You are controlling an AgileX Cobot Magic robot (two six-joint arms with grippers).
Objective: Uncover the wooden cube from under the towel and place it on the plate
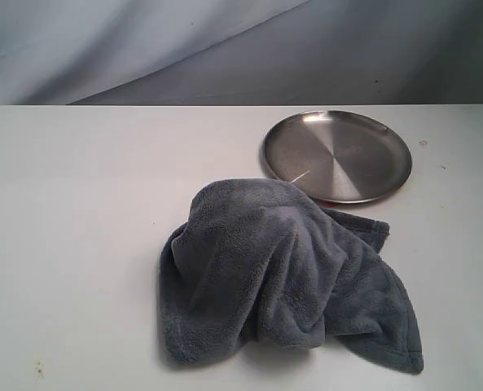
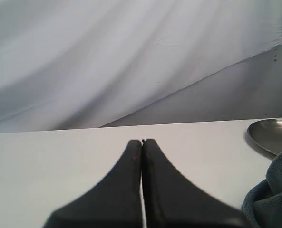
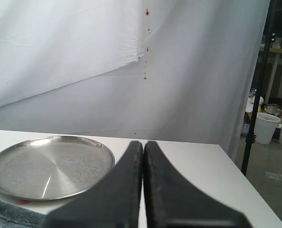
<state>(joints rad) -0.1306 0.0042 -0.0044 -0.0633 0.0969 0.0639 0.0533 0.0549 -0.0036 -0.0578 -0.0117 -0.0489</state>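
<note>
The blue-grey towel point(image 1: 282, 273) lies bunched in a mound on the white table, its far edge touching the plate's near rim. The wooden cube is hidden. The steel plate point(image 1: 336, 155) sits behind the towel, bare. Neither arm shows in the exterior view. In the left wrist view my left gripper point(image 2: 142, 141) is shut with nothing in it, above bare table, with the towel point(image 2: 271, 199) and the plate point(image 2: 274, 135) at the frame's edge. My right gripper point(image 3: 143, 143) is shut and holds nothing, beside the plate point(image 3: 50, 166); a strip of towel point(image 3: 12, 213) shows by the plate's rim.
A grey-white cloth backdrop point(image 1: 225, 49) hangs behind the table. The table's side edge point(image 3: 240, 175) shows in the right wrist view, with a black stand pole point(image 3: 257, 85) and white buckets point(image 3: 264, 128) on the floor beyond it.
</note>
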